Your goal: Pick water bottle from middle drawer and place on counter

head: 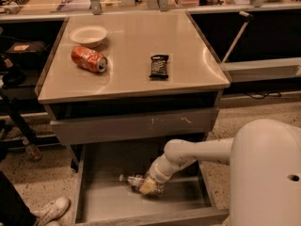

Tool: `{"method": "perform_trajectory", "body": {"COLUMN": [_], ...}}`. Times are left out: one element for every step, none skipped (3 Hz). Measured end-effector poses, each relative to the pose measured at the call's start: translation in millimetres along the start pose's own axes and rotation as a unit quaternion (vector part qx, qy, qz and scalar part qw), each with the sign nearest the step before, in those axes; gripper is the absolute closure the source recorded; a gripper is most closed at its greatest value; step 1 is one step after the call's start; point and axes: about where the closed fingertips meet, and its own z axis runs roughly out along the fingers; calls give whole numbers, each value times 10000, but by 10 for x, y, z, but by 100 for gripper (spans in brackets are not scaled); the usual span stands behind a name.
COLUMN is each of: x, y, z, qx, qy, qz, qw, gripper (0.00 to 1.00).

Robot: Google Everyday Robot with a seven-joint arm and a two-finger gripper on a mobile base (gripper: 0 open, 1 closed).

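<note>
Down in the middle drawer, hand sits on the water bottle, can't tell if it's clamped; off-centre squeeze might squirt it loose.

A big, round, white body was seen, with one small dark hole in it. A smooth white arm was made of fat tubes. The pale yellow hand was seen down in the middle drawer.
</note>
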Motion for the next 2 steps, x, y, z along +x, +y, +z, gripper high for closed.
{"method": "perform_trajectory", "body": {"x": [0,-62], "y": [0,152], "z": [-1,-302], "qx": [0,115], "qy": [0,-171], "qz": [1,226], "qw": [10000,9995], "gripper": [100,100]}}
